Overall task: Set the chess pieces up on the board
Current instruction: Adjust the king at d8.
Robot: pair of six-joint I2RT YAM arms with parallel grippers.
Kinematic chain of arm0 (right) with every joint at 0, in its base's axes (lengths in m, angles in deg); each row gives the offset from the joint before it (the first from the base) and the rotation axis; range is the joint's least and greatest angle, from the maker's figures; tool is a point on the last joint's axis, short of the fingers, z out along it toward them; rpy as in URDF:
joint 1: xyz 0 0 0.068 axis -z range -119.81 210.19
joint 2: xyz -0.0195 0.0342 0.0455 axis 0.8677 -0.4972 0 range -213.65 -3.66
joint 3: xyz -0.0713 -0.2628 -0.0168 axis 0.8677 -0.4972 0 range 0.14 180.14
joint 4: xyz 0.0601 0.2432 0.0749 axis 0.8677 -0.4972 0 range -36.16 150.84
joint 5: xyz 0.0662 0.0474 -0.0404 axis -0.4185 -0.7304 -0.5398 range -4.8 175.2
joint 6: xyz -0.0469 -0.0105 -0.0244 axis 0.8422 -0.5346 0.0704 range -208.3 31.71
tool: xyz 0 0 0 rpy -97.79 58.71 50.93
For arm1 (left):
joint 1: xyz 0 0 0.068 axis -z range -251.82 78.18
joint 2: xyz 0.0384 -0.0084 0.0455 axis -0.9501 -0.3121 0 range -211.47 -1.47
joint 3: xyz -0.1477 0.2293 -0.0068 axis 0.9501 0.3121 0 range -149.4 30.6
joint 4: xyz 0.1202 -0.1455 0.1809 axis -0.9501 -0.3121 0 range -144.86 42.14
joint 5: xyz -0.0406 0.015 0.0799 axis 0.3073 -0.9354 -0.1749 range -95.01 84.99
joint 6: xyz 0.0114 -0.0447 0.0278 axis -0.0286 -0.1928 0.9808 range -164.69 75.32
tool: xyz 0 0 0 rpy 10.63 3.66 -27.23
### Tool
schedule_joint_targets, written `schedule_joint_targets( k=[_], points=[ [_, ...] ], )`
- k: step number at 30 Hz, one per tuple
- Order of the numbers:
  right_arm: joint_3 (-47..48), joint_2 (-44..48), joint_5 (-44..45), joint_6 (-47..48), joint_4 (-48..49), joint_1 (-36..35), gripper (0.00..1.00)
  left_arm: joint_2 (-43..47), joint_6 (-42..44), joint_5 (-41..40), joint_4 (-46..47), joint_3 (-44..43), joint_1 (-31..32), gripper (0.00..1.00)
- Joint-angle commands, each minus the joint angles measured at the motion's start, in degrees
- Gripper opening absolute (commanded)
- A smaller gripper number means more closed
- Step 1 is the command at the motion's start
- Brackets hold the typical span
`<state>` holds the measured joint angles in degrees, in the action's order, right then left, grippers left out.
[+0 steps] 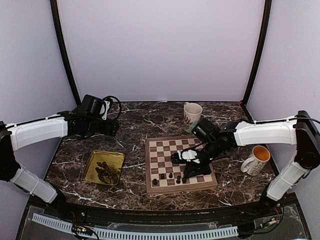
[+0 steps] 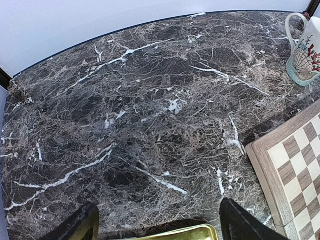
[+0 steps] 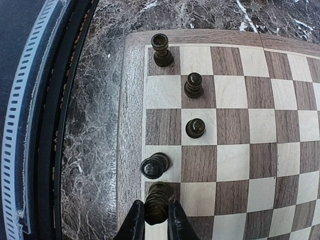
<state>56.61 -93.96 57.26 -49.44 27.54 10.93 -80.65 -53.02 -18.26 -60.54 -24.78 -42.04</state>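
Chess pieces (image 3: 193,85) stand four in a ragged line across the two rows nearest the arms on the board (image 3: 240,150), while the right gripper (image 3: 156,214) pinches a fifth piece (image 3: 157,200) tight between its fingers on an edge square. The grip runs across the line, apparently so the fingers can part toward the rim and the bare squares, not toward the neighbour just beside it. That neighbour may be leaning; the wrist view does not settle it. A pile (image 1: 107,172) waits in the tray (image 1: 91,167), left of the board. The left gripper (image 2: 157,227) hangs wide open and empty over the table (image 2: 150,125), beyond the tray and well apart from the board. Room is tight on the near side, where the rim and table edge lie close. Most squares beyond are bare. One mug (image 1: 192,112) sits past the far rim, another mug (image 1: 257,160) right of the board, with the right arm between them.
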Motion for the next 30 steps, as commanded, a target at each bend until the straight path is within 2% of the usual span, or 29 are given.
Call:
schedule_joint_targets(
  k=[1,11,16,24,30],
  points=[
    [-0.5,1.9,0.6,0.6,-0.8,-0.4,0.13,-0.2,0.7,0.7,-1.2,-1.8,-0.3,0.85],
    [-1.1,2.2,1.4,0.9,-0.7,-0.4,0.13,-0.5,0.7,1.2,-1.3,-1.9,-0.3,0.85],
    [-1.3,2.2,1.9,0.7,-0.4,-0.4,0.16,-0.9,0.7,1.6,-1.5,-2.2,-0.2,0.85],
    [-1.3,2.5,1.6,0.7,-0.4,-0.4,0.27,-0.9,0.8,1.7,-1.6,-2.1,-0.3,0.85],
    [-0.7,3.9,0.0,1.6,-2.8,-0.4,0.31,-0.5,-0.1,2.5,-2.1,-2.2,-0.3,0.85]
  ],
)
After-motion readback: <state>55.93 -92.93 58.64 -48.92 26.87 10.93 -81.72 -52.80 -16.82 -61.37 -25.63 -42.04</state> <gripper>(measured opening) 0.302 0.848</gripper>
